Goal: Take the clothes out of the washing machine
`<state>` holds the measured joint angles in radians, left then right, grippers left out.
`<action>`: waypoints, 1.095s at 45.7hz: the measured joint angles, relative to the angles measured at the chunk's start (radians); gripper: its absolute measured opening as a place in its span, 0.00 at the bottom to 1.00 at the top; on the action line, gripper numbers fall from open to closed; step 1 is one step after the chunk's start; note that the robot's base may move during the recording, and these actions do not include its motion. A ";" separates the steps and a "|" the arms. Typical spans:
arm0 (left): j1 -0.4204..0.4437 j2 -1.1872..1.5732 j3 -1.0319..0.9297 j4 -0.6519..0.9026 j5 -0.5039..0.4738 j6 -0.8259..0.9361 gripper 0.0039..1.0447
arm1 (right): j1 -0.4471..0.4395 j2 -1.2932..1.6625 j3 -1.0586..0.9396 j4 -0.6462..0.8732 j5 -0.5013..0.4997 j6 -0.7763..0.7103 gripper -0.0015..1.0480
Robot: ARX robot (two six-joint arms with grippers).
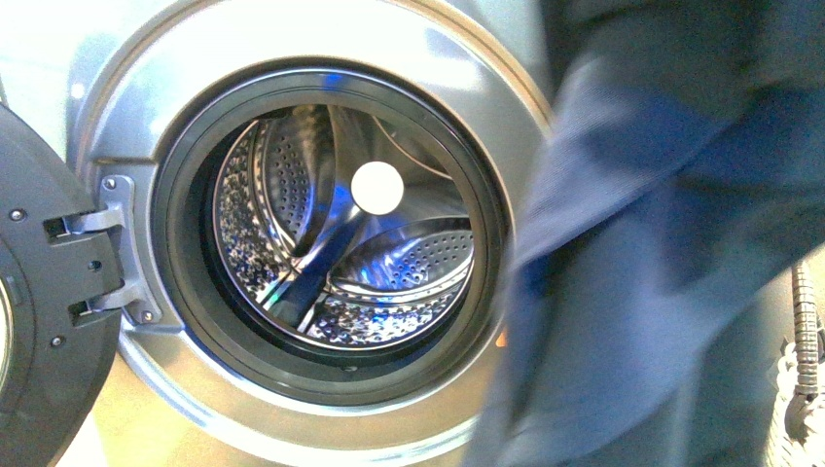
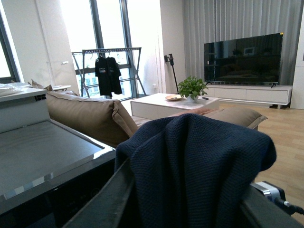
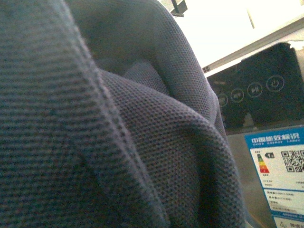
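Jaws hidden on both sides. On the left, only two dark bars [image 2: 111, 199] poke out from under the clothes [image 1: 662, 243], so can't tell how far open or if gripping. On the right, jaws not seen at all, just cloth right up close, so can't tell there either.

Biggest first: washing machine [image 1: 457, 68], grey-silver, filling most of the front view, w/ dark door [image 1: 39, 292] open at the left on its hinge [image 1: 107, 263].

Next, the clothes: dark blue knit, outside the drum [image 1: 409, 268], hanging in front of the machine's right side and covering that part of the front view top to bottom. Same cloth draped over the dark bars in the left wrist view. Bunched in folds w/ a stitched hem in the right wrist view.

Then the drum: shiny steel, full of little holes, ringed by a dark rubber seal [image 1: 180, 263].

Far off in the left wrist view: tan sofa [image 2: 85, 114], big TV [image 2: 242, 59], drying rack [image 2: 118, 61] w/ a black shirt [image 2: 108, 73], small green plant [image 2: 191, 87].

Smallest: blue-white label [image 3: 280, 175] on the machine front, round buttons [image 3: 256, 89] just above it.
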<state>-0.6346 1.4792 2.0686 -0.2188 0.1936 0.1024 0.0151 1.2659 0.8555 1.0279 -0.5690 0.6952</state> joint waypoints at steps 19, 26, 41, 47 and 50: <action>0.000 0.000 0.000 0.000 0.000 0.001 0.94 | -0.279 -0.008 0.285 -0.166 -0.031 0.099 0.06; 0.000 0.000 0.000 0.000 0.000 0.001 0.94 | -0.397 0.009 0.395 -0.257 -0.064 0.104 0.06; 0.000 0.000 0.000 0.000 0.000 0.001 0.94 | -0.668 0.041 0.424 -0.295 -0.209 0.201 0.06; 0.000 0.000 0.000 0.000 0.000 0.001 0.94 | -0.724 0.021 0.328 -0.323 -0.262 0.169 0.06; 0.000 0.000 0.000 0.000 0.000 0.001 0.94 | -0.770 0.005 0.249 -0.337 -0.291 0.137 0.06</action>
<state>-0.6346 1.4788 2.0686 -0.2184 0.1936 0.1036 -0.7551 1.2709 1.1042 0.6907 -0.8597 0.8318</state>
